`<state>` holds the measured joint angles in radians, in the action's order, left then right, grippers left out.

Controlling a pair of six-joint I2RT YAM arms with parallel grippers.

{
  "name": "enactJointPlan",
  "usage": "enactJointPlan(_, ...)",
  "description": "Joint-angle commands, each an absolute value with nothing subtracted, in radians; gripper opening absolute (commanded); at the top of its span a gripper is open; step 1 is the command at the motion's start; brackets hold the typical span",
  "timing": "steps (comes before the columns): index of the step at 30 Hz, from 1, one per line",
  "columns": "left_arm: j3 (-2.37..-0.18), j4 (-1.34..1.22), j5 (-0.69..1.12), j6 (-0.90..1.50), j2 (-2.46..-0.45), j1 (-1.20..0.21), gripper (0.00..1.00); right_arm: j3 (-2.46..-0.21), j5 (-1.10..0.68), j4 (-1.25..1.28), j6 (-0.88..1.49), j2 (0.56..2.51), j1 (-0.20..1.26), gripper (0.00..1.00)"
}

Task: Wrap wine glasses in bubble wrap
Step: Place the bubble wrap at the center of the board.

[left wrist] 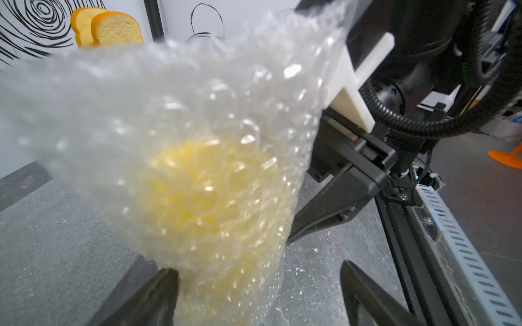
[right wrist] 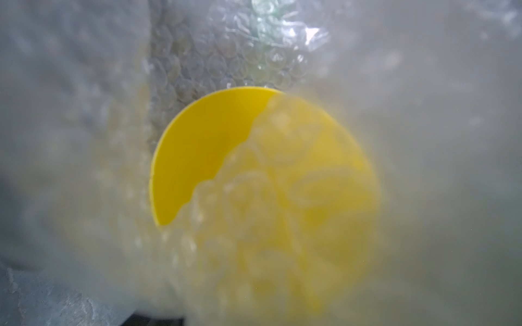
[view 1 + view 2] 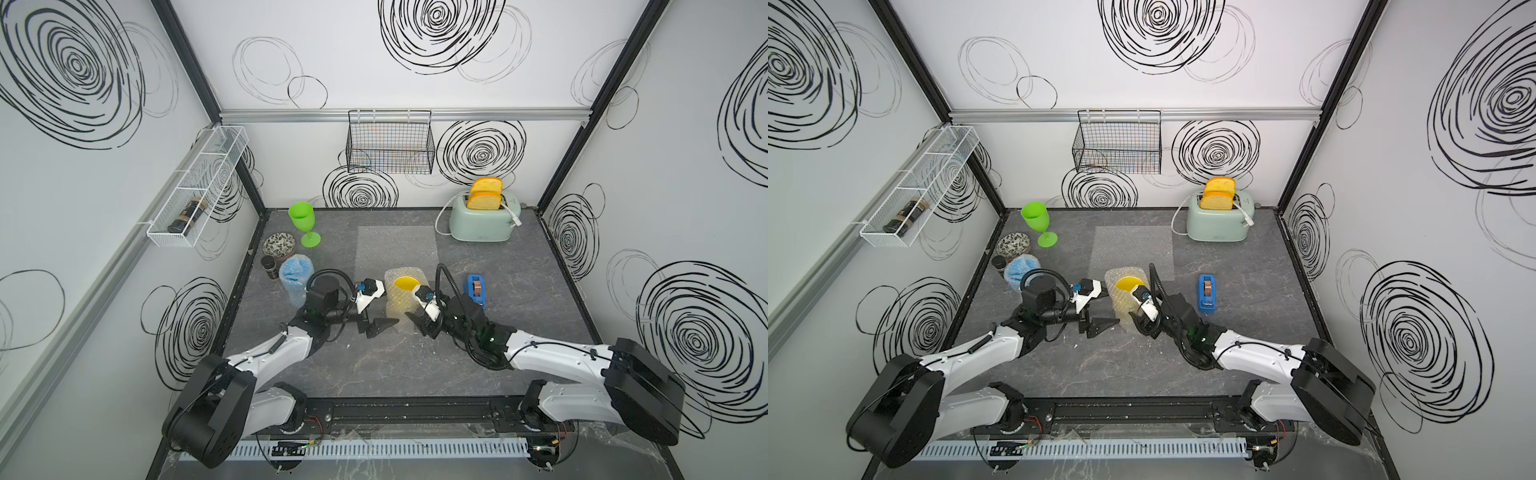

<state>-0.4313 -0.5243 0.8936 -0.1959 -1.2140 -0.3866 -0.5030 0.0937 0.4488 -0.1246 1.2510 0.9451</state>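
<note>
Left pincer (image 1: 258, 268) is gaping wide at the bottom of its wrist view. It's straddling the wrapped yellow goblet (image 3: 405, 283). One finger (image 1: 161, 293) looks to be touching the wrap (image 3: 395, 309), the opposite one is standing clear, so it's gripping nothing.

Right pincer (image 3: 417, 323) is sitting at the wrap's lower right edge in both top views. A black finger (image 1: 324, 209) is pointing into the film. Whether those jaws are parted or pinching plastic, I can't tell; its own camera is showing only blurred bubbles and a yellow mouth.

Between the two, just below frame centre in both top views, the yellow goblet is standing mouth-up on the table (image 3: 374, 374). The wrap is curling round it like a sleeve, open at the top with the rim showing.

Further out, a flat sheet (image 3: 397, 245) is lying just above it, toward the back wall. Off to the left, the blue goblet (image 3: 294, 272) is standing swaddled in bubbles beside the left arm. The green goblet (image 3: 302, 218) is standing bare at the table's upper left, with a bowl (image 3: 279, 245) near its foot. Right of the right pincer a blue dispenser (image 3: 476, 289) is sitting. A toaster (image 3: 480, 224) is holding toast at the upper right.
</note>
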Motion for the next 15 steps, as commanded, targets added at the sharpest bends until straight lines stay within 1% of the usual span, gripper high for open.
enactJointPlan(1,-0.416,-0.529,0.913,-0.123,-1.189,-0.360,0.95,-0.537,0.100,0.462,-0.133,1.239,0.960,0.72)
enactJointPlan(7,-0.423,-0.456,0.902,-0.124,-1.149,-0.327,1.00,-0.529,0.098,0.410,-0.146,1.231,0.966,0.76)
enactJointPlan(9,-0.426,-0.432,0.904,-0.131,-1.136,-0.322,0.97,-0.515,0.095,0.408,-0.146,1.230,0.967,0.76)
enactJointPlan(12,-0.439,-0.391,0.880,-0.113,-1.125,-0.302,0.97,-0.503,0.102,0.396,-0.150,1.225,0.970,0.78)
enactJointPlan(15,-0.479,-0.340,0.870,-0.041,-1.098,-0.268,0.97,-0.495,0.109,0.381,-0.143,1.200,0.977,0.78)
